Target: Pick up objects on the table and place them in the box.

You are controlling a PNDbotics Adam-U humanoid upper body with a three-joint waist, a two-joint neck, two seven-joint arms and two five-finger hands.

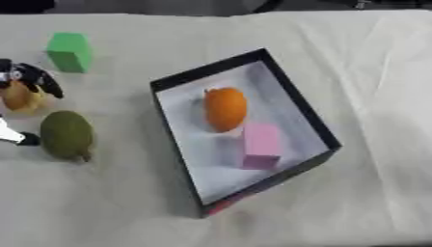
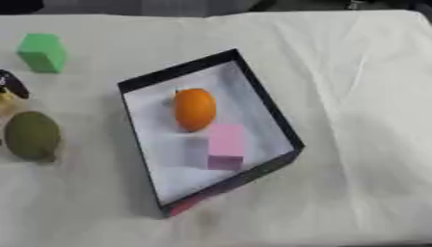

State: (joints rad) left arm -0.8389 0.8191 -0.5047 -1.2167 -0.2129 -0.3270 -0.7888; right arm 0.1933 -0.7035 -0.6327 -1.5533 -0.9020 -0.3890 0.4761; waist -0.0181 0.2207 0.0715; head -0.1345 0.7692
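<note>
I see the left hand [image 1: 21,82] cut off at the edge, fingers curled round a yellow thing [image 1: 19,98] | box [image 1: 303,112] holds orange [image 1: 225,109], pink block [image 1: 261,144] | green fruit [image 1: 67,135], green block [image 1: 69,52] outside it | right hand hidden

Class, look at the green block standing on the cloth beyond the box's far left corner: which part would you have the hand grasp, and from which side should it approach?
Grip the green block across its two flat upright side faces, coming down from above. It stands upright and alone on the tablecloth, apart from the box, so its top is probably unobstructed.
</note>
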